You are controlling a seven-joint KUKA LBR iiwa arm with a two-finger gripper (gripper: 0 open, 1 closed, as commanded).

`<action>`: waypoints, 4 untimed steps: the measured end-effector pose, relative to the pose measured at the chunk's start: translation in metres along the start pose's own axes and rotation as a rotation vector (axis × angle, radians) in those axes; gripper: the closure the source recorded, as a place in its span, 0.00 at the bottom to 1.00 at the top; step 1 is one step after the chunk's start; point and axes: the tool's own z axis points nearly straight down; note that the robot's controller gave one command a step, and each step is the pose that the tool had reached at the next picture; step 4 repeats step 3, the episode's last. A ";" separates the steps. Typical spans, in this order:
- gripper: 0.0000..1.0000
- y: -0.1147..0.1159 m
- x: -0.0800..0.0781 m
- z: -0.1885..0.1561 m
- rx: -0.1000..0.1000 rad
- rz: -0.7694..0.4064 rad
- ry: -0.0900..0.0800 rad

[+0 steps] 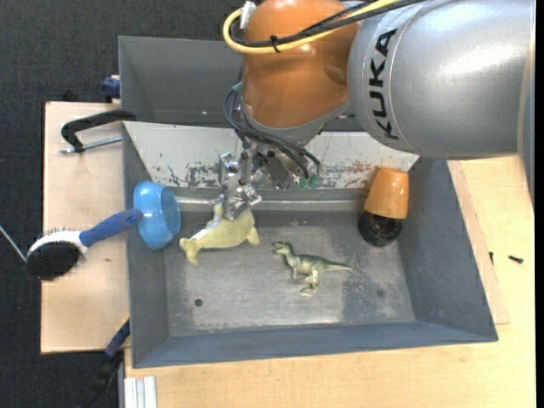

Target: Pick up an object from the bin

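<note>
The tool (238, 195) is hanging low in the far-left part of the bin (442, 253), right above the raised end of a pale yellow seal-like toy (225, 236). I cannot tell whether the tool is apart or together. A green dinosaur (310, 268) is lying just right of the toy.

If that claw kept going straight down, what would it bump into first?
Probably the pale yellow seal-like toy lying just beneath the gripper, left of the green dinosaur; depth is hard to judge here.
</note>
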 end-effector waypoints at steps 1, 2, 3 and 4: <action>1.00 0.000 0.000 0.000 0.000 0.000 0.000; 1.00 0.000 0.000 0.000 0.000 0.000 0.000; 1.00 0.000 0.000 0.000 0.000 0.000 0.000; 1.00 0.000 0.000 0.000 0.000 0.000 0.000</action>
